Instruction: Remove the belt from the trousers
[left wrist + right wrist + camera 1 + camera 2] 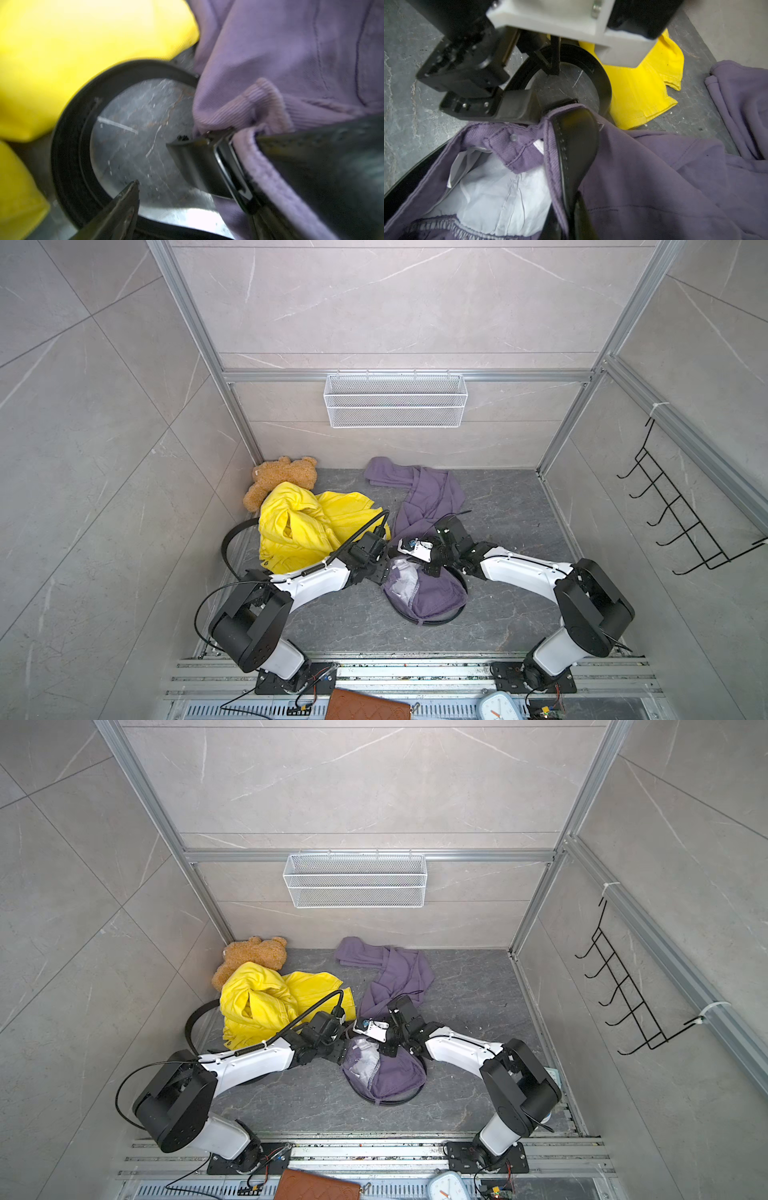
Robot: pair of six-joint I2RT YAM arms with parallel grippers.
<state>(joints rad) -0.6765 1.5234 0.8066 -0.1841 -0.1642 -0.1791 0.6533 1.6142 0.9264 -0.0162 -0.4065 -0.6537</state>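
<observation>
The purple trousers (436, 593) lie in the middle of the dark floor (519, 522). The waist is towards the near side and gapes open so the pale lining shows, and the legs trail off to the far wall. The black belt (442, 619) is still threaded in them and hugs the near edge of the waistband. In the right wrist view the belt (604, 87) leaves the waist's left end and stands on edge in a round curl on the floor, just beside the yellow garment (303, 526).

Both arms reach in from the near side and meet at the waist. The right gripper (572, 128) is clamped tight on the waistband, right where the belt comes out, with purple cloth pinched between its fingers. The left gripper (540, 89) sits at the curl with its jaws spread wide, and I can't see them gripping anything.

A black band (226, 543) bows out from under the yellow garment on the left; I can't tell if it is the same belt. A teddy bear (278, 479) sits in the far left corner, and a wire basket (395, 400) hangs on the far wall
</observation>
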